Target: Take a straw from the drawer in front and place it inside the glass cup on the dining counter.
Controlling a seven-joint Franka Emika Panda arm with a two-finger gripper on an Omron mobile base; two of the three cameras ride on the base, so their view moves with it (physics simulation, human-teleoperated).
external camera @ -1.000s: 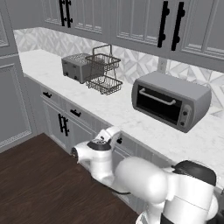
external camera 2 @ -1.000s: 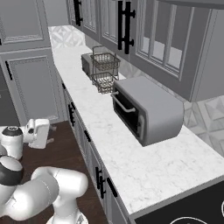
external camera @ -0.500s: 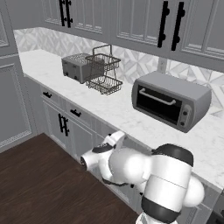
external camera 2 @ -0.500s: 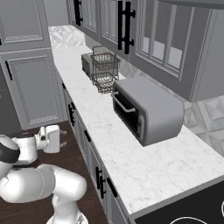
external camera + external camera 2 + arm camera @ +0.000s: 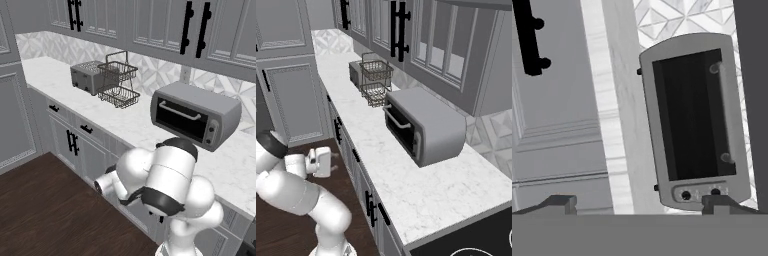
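One toaster oven [image 5: 195,116] on worktop [image 5: 135,125]; basket rack [image 5: 117,85] beside

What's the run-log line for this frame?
phase: approaching the drawers | gripper: open, empty, facing toaster oven | drawer: shut | straw: not yet taken

**Worktop crowded toward the wall, floor side open**

The toaster oven [image 5: 195,115] takes up most of the marble worktop [image 5: 406,185] depth at mid-run, leaving a narrow strip of bare stone along the front edge. Farther along, the wire basket rack [image 5: 118,82] and toaster [image 5: 86,76] stand just beside each other against the backsplash. Upper cabinets [image 5: 165,25] overhang these, limiting headroom. The dark wood floor [image 5: 45,210] before the lower cabinet fronts [image 5: 80,145] lies open.
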